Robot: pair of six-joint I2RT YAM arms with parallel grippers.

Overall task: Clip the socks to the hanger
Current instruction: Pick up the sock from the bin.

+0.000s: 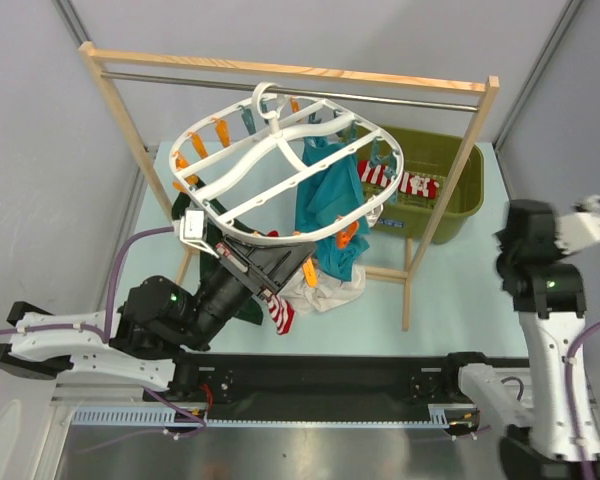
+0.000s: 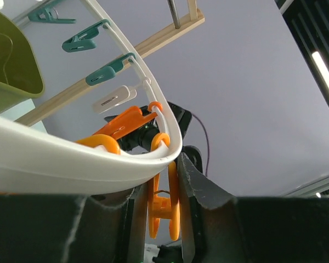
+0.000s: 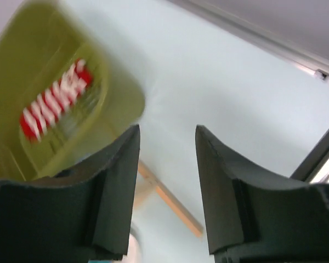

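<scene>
The round white hanger (image 1: 280, 170) hangs from the rod, with orange and teal clips round its rim. My left gripper (image 1: 278, 262) reaches up under its near rim. In the left wrist view the left gripper (image 2: 160, 183) is shut on an orange clip (image 2: 164, 211) that hangs from the white rim (image 2: 71, 164). A red-and-white striped sock (image 1: 280, 316) lies on the table, far below that gripper. Another striped sock (image 1: 412, 184) lies in the green basket; it also shows in the right wrist view (image 3: 55, 101), blurred. My right gripper (image 1: 528, 232) (image 3: 167, 134) is open, empty and raised at the right.
A wooden rack (image 1: 280, 68) with a metal rod carries the hanger. A teal garment (image 1: 330, 205) lies on the table under the hanger. White cloth (image 1: 325, 290) and dark green cloth (image 1: 245, 305) lie under it. The olive-green basket (image 1: 460, 190) stands behind the rack's right leg.
</scene>
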